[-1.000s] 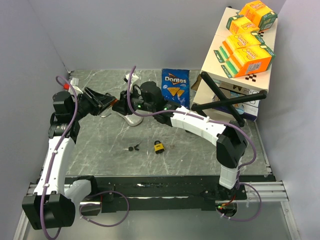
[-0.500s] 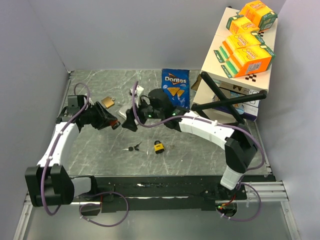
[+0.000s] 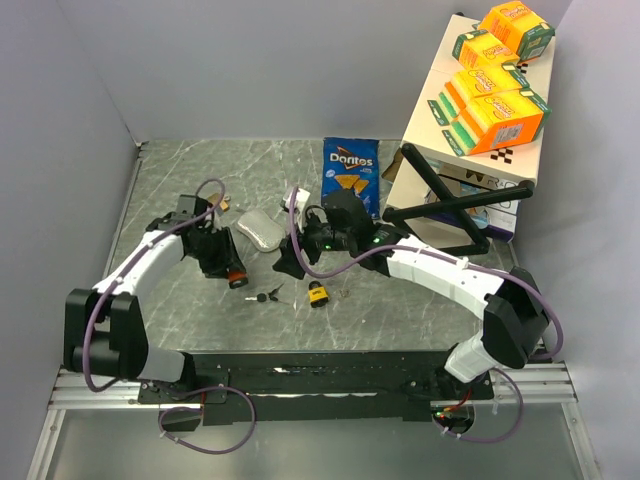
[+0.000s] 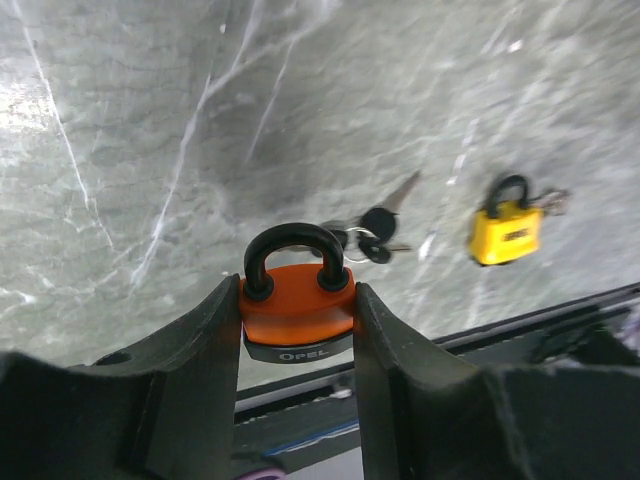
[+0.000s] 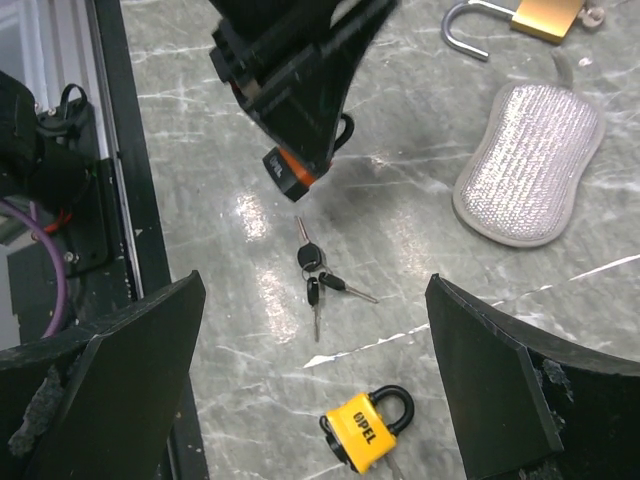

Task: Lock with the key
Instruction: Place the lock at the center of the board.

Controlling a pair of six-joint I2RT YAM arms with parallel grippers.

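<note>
An orange padlock [image 4: 298, 312] with a black shackle is pinched by its body in my left gripper [image 4: 297, 300], shackle pointing away from the wrist, a little above the table. The same orange padlock [image 3: 237, 273] shows left of centre from above, and the orange padlock [image 5: 288, 172] also hangs under the left gripper [image 5: 300, 70] in the right wrist view. A bunch of black-headed keys [image 3: 266, 296] [image 4: 365, 235] [image 5: 313, 270] lies on the marble just beyond it. My right gripper [image 3: 290, 262] [image 5: 315, 290] hovers wide open above the keys, holding nothing.
A yellow padlock [image 3: 318, 293] [image 4: 504, 230] [image 5: 365, 428] lies right of the keys. A silver scrub pad [image 3: 258, 229] [image 5: 530, 165] and a brass padlock [image 5: 545, 15] with its shackle open lie farther back. A Doritos bag [image 3: 350, 172], stacked boxes [image 3: 490, 60] and a black stand [image 3: 460, 205] fill the back right.
Both arms have come from the back of the table toward the keys. The left carried the orange padlock along. The right gripper opened wide and now points at a slant toward the keys.
</note>
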